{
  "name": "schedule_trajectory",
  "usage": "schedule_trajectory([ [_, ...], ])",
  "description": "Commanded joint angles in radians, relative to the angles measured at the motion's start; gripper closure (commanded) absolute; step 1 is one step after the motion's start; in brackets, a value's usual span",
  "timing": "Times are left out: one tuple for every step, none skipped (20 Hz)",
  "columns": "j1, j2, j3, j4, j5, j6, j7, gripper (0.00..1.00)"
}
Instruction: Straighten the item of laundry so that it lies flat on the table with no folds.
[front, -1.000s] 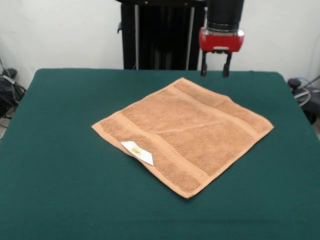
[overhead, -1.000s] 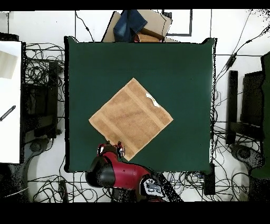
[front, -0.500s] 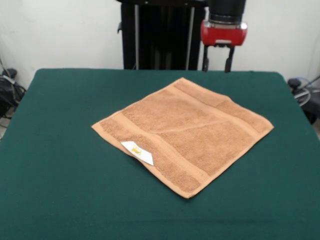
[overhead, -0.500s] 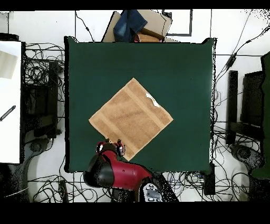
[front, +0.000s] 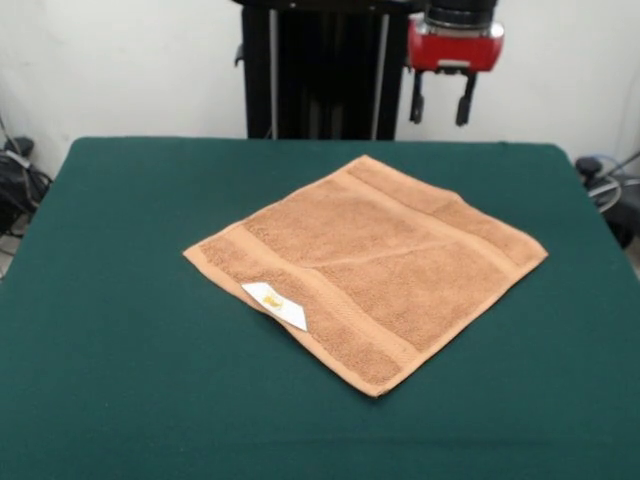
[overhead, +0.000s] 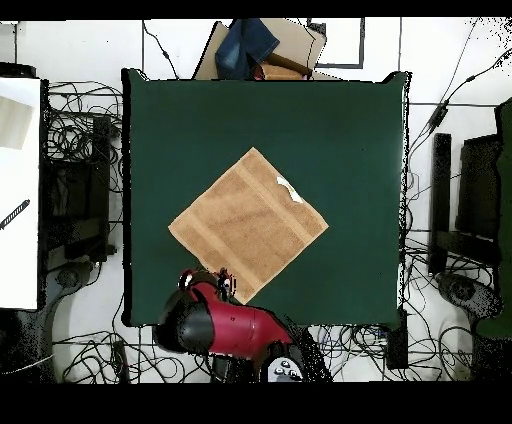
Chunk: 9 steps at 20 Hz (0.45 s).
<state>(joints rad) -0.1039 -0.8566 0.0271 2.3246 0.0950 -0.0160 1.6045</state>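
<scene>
The hand (front: 442, 98) hangs high over the far edge of the desk (front: 120, 250), its two dark fingers (front: 417, 99) apart with nothing between them, well clear of the cloth below. That height and emptiness read as a hand that has no grip to keep: nothing on the desk seems to need lifting or pulling now. In the overhead view the hand (overhead: 222, 284) sits just off one corner of the towel (overhead: 248, 224), near the desk's edge.

The towel (front: 368, 265) lies spread as a single layer near the middle of the desk, turned so it shows as a diamond, all four corners out and its border bands running straight. A faint crease line crosses the middle, but no part is doubled over. The small white label (front: 274, 304) lies on the towel's near-left edge, pointing inward over the towel. By my judgement the straightening is done, or very nearly so
</scene>
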Motion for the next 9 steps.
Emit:
schedule_trajectory([
  [-0.033,0.007,-0.021,-0.096,0.013,0.066,0.150,0.00],
  [-0.028,0.008,-0.026,-0.097,0.014,0.069,0.152,0.00],
  [-0.019,0.009,-0.030,-0.100,0.012,0.066,0.150,0.00],
  [-0.025,0.012,-0.023,-0.101,0.011,0.065,0.151,0.00],
  [-0.033,0.019,-0.014,-0.100,0.008,0.057,0.152,0.00],
  [-0.034,0.021,-0.014,-0.101,0.007,0.056,0.151,0.00],
  [-0.035,0.023,-0.015,-0.102,0.006,0.055,0.151,0.00],
  [-0.033,0.026,-0.021,-0.106,0.004,0.054,0.148,0.00],
  [-0.033,0.026,-0.024,-0.111,0.005,0.062,0.146,0.00],
])
